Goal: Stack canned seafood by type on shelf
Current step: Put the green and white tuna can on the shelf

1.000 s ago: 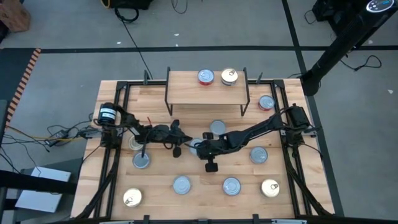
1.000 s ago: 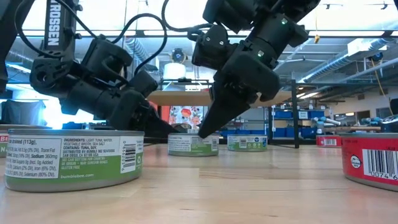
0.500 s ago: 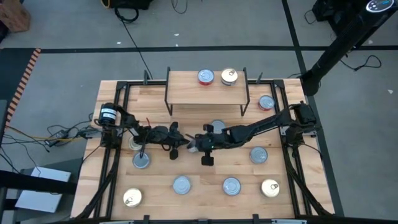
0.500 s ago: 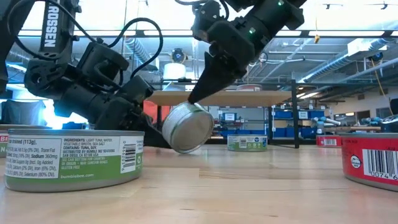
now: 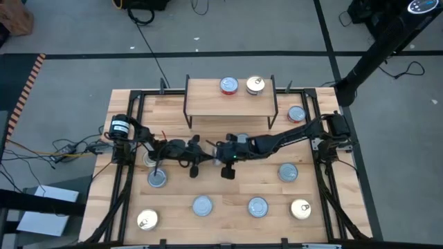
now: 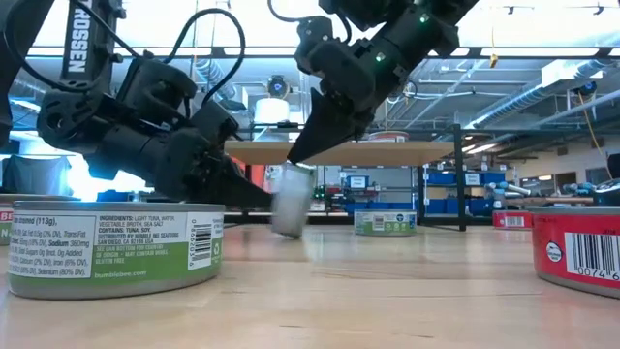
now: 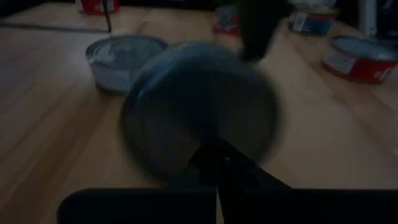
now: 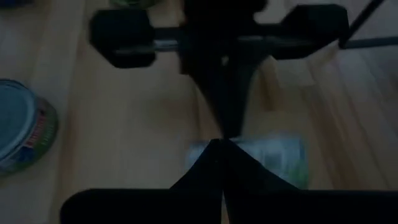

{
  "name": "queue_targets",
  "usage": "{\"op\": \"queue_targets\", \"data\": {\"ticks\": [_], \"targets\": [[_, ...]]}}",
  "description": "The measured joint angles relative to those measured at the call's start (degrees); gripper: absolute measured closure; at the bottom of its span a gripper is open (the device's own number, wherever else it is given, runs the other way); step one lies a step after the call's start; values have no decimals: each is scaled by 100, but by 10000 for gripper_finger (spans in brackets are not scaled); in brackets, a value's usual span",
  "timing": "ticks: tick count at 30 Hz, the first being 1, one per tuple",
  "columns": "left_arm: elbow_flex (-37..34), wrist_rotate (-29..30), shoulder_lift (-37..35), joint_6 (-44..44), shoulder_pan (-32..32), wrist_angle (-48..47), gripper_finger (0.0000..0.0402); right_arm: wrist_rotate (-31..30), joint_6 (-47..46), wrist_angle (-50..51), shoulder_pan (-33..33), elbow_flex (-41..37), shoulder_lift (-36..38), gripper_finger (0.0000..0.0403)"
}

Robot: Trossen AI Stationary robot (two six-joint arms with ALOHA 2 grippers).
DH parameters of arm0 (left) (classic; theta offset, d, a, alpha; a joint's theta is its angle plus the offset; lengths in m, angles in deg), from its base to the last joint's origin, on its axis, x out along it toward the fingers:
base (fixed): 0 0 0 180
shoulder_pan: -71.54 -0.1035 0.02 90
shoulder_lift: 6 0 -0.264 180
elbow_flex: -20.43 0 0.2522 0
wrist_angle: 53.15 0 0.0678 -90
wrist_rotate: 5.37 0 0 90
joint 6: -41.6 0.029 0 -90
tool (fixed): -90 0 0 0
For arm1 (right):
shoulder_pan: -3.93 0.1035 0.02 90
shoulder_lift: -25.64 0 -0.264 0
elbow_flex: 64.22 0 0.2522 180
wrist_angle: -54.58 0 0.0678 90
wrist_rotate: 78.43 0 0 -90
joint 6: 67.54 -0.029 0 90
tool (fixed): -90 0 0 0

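A silver tin [image 6: 291,200] stands on its edge on the table's middle, between my two grippers; it shows as a blurred round face [image 7: 199,112] in the left wrist view. My left gripper [image 5: 203,159] is shut and lies low on the tin's left side. My right gripper [image 5: 219,156] is shut and slants down onto the tin from the right. The shelf [image 5: 208,100] stands at the far edge on black wire legs, with a red-sided tin [image 5: 229,85] and a gold-topped tin [image 5: 255,85] on its board. My left gripper points its shut fingertips [image 7: 214,163] nearly level, from the table's left, at the lower part of the tin's flat face [image 7: 186,146]; I cannot tell whether they touch it. My right gripper rests its shut fingertips [image 6: 298,155] on the tin's upper rim [image 6: 294,168], slanting down from above and from the right. The tin stands on its edge on the table.
Several more tins lie flat on the table: silver ones [image 5: 158,178] [image 5: 202,205] [image 5: 257,206] [image 5: 288,172], gold ones [image 5: 147,220] [image 5: 301,209], a red one [image 5: 296,114] beside the shelf. In the low view a big tin [image 6: 116,247] stands close in front.
The silver tin lay flat a second ago; it has been tipped up, first leaning, and now stands on its edge, edge-on to the low camera. My right gripper has moved toward the table's left and far edge and risen with the tin's rim. Both stayed shut.
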Motion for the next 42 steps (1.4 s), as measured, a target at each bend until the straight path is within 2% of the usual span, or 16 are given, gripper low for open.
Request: {"op": "queue_targets", "data": {"ticks": [9, 15, 20, 24, 28, 33, 37, 42], "targets": [[0, 44, 0, 7, -4, -38, 401, 211, -14, -3, -136, -13, -15, 393], [-3, 65, 0, 7, 8, -43, 401, 215, -25, -25, -143, -13, -15, 369], [-3, 81, 0, 7, 111, -46, 401, -186, -323, 41, -124, -11, 49, 324], [-45, -9, -133, 9, 258, -115, 401, -438, -617, 61, -67, -11, 62, 271], [-327, -3, -504, 113, 415, -93, 401, -871, -879, -231, 15, -11, 24, 211], [-907, 348, -1279, 128, 560, -67, 401, -1335, -705, -716, 70, -3, -160, 149], [-1331, 669, -1795, 69, 711, -75, 401, -1478, -723, -806, 33, -11, -207, 118], [-1556, 940, -2035, 28, 800, -31, 401, -1394, -875, -856, -102, -4, -207, 102]]}}
